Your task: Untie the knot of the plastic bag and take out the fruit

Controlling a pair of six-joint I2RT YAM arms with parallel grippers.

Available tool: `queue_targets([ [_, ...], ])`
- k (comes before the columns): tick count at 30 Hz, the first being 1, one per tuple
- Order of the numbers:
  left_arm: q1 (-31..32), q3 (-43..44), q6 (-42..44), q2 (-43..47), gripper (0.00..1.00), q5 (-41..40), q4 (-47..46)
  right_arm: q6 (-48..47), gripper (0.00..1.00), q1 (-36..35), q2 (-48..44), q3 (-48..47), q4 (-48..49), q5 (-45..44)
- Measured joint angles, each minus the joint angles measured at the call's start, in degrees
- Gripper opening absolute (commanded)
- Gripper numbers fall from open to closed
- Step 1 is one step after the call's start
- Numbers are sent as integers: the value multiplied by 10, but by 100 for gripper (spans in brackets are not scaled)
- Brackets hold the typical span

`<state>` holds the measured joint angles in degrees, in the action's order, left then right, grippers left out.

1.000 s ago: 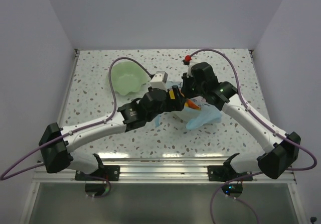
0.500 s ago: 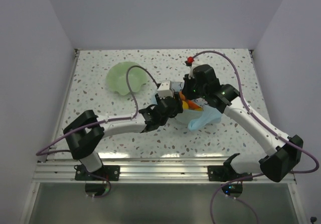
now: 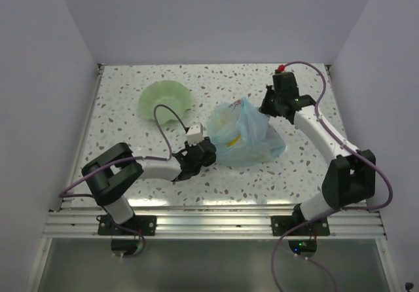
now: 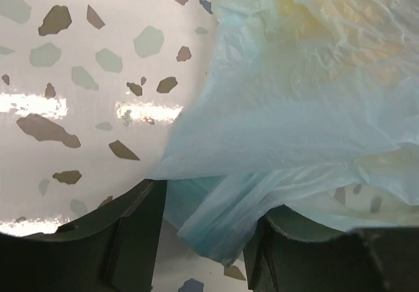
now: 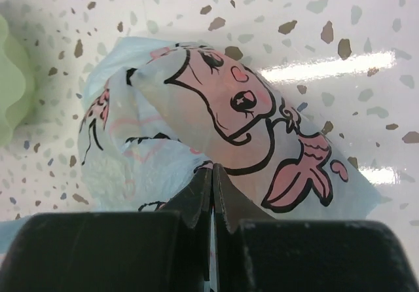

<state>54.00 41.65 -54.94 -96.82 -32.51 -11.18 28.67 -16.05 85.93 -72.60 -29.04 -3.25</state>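
Observation:
The light-blue plastic bag (image 3: 245,135) stands bulged at mid-table, its pink-and-dark cartoon print (image 5: 249,128) facing my right wrist camera. Fruit shows only as yellow blurs through the film (image 3: 229,137), also in the left wrist view (image 4: 314,17). I cannot make out the knot. My left gripper (image 3: 201,153) is open at the bag's near-left edge, and a blue fold of the bag (image 4: 222,213) hangs between its jaws. My right gripper (image 3: 265,107) is shut at the bag's upper far-right side, its tips (image 5: 213,171) pinching the film.
The pale green wavy-rimmed bowl (image 3: 165,100) sits at the back left, a little beyond the bag; its edge shows in the right wrist view (image 5: 10,89). The speckled tabletop (image 3: 131,128) runs to the white walls at the back and sides.
Both grippers have pulled apart: the left back toward the near left, the right toward the far right. The bag now stands spread and in full view; the orange piece no longer shows.

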Motion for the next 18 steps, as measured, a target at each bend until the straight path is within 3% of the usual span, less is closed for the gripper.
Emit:
queue_targets([
  [1,0,-4,-1,5,52,3,0,5,4,1,13,0,2,0],
  [2,0,-6,-1,9,53,7,1,9,25,2,23,0,2,0],
  [5,0,-7,1,19,57,21,14,7,58,2,35,-3,-3,6],
  [6,0,-7,5,25,57,28,22,2,74,1,33,-8,-9,12],
  [7,0,-7,6,32,57,33,32,-2,80,0,31,-14,-10,13],
  [9,0,-7,12,48,58,40,50,-19,90,-5,20,-32,-21,14],
  [12,2,4,23,70,58,47,75,-38,97,-24,-14,-64,-47,9],
  [18,8,42,37,88,59,53,92,-62,99,-107,-98,-123,-90,-31],
])
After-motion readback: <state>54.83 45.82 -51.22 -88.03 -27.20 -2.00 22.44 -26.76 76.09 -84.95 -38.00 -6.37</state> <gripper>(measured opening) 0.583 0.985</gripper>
